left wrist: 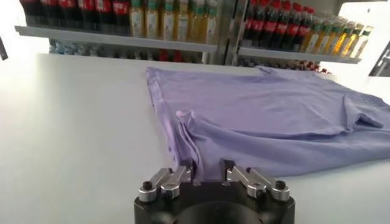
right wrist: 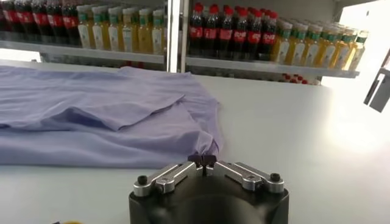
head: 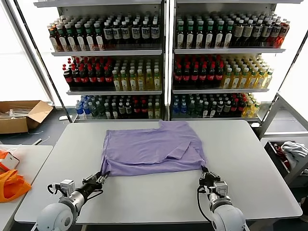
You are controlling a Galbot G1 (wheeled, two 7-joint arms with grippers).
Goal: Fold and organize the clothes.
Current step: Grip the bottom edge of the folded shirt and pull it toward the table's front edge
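Note:
The lavender T-shirt (head: 149,149) lies roughly flat in the middle of the white table (head: 159,197), plain side up, with one sleeve folded onto it. My left gripper (head: 102,177) is at its near left corner. In the left wrist view this gripper (left wrist: 208,168) is open, with the shirt's (left wrist: 274,115) hem corner lying between the fingers (left wrist: 190,168). My right gripper (head: 204,172) is at the near right corner. In the right wrist view it (right wrist: 203,160) is shut on that corner of the shirt (right wrist: 97,115), and the fabric rises to a point at the fingertips.
Shelves of bottles (head: 163,62) stand behind the table. A cardboard box (head: 21,115) lies on the floor at the left. An orange bag (head: 12,185) sits on a side table. A white-grey cloth heap (head: 294,150) lies in a bin at the right.

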